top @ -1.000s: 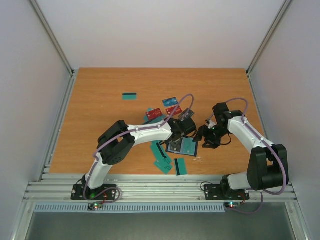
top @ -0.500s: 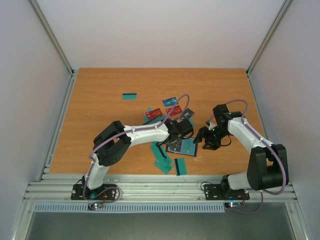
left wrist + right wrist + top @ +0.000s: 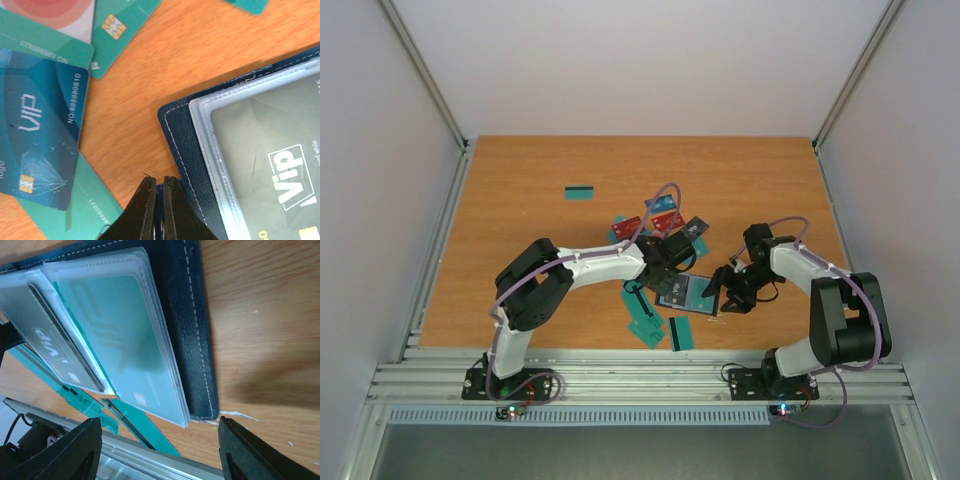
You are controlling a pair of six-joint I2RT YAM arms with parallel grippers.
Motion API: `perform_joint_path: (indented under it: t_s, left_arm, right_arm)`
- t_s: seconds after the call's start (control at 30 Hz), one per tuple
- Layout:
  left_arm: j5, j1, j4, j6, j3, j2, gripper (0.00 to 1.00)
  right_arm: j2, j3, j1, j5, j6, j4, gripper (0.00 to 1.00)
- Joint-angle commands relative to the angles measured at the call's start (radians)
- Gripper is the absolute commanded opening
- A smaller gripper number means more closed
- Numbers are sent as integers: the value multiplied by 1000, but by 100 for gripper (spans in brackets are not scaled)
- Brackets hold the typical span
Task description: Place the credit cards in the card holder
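The dark navy card holder lies open on the table, clear sleeves up. One sleeve shows a grey VIP card, another a teal card. My left gripper is shut on the holder's navy cover at its left edge. My right gripper stands open over the holder's right end, with nothing between its fingers. Loose credit cards surround the holder: teal ones, red ones, a blue VIP card.
A single teal card lies apart at the back left. A teal card with a dark stripe sits near the table's front edge, close to the metal rail. White walls close in both sides.
My left gripper has gone from open to shut and slid nearer, onto the holder's left edge. The right gripper has shifted slightly nearer and lower over the holder.
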Motion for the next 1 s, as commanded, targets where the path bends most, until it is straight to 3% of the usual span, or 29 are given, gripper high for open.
perform_joint_path:
  t_s: [0.0,0.4,0.67,0.97]
  left_arm:
    - [82,-2,80,1,-16,-27,0]
    - [102,12,65,2,15,8,0]
    - [204,28,85,8,28,42,0]
    - [304,31,79,15,44,100,0]
  right_arm:
    - [25,-5,-6,5,29,59,66]
    - [77,60,-6,209,-35,69,68]
    - [132,29,-6,66,-60,179,66]
    - [44,-7,-6,-85,-46,219,65]
